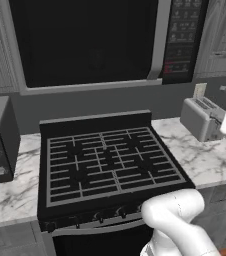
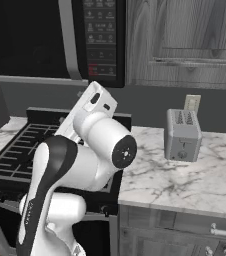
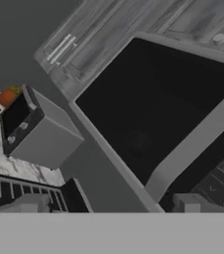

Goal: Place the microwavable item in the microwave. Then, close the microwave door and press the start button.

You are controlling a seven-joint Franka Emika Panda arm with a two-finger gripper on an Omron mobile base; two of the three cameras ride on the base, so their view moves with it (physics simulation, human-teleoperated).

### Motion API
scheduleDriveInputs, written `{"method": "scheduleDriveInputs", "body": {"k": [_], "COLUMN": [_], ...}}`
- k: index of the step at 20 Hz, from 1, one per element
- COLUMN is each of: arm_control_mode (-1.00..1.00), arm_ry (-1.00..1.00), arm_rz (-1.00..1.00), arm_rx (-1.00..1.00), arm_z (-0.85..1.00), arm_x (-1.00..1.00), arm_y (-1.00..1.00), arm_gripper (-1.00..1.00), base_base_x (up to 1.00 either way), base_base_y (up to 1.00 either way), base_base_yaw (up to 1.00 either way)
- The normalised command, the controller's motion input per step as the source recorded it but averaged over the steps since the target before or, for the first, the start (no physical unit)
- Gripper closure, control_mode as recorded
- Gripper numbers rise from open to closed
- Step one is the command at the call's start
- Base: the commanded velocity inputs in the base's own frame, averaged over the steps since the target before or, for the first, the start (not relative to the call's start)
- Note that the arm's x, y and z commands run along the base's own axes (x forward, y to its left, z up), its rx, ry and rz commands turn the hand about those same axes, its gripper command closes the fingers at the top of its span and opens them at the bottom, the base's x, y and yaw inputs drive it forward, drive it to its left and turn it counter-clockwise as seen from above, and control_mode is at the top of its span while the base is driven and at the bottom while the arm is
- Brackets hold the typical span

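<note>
Microwave door shut above stove

From the left I see a small oven (image 1: 0, 142), the stove (image 1: 110, 162), the microwave door (image 1: 85, 40) closed, its keypad (image 1: 185, 37), a toaster (image 1: 201, 119) on the tabletop (image 1: 205, 160). I cannot tell my hand's (image 3: 111, 203) opening.

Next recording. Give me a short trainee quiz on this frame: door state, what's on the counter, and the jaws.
1. True or false: the microwave door above the stove is shut.
2. What stands on the counter to the right of the stove? A) a toaster B) a kettle C) a saucepan
3. In the hand view, do the jaws of the gripper stand apart or together, and is anything between them?

Key: 1. True. 2. A. 3. Apart, with nothing between them.
</note>
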Motion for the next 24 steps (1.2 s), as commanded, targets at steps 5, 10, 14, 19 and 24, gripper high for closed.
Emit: {"method": "scheduleDriveInputs", "body": {"k": [5,10,14,19,24], "arm_control_mode": [-1.00,-1.00,-1.00,-1.00,-1.00], "arm_ry": [-0.02,0.00,0.00,0.00,0.00], "arm_rz": [0.00,0.00,0.00,0.00,0.00], "arm_rx": [0.00,0.00,0.00,0.00,0.00], "arm_z": [0.00,0.00,0.00,0.00,0.00], "arm_x": [0.78,0.72,0.42,0.25,0.16], "arm_y": [-0.11,-0.04,-0.08,-0.11,-0.09], "arm_gripper": [-1.00,-1.00,-1.00,-1.00,-1.00], "base_base_x": [0.00,0.00,0.00,0.00,0.00], "base_base_y": [0.00,0.00,0.00,0.00,0.00], "base_base_yaw": [0.00,0.00,0.00,0.00,0.00]}}
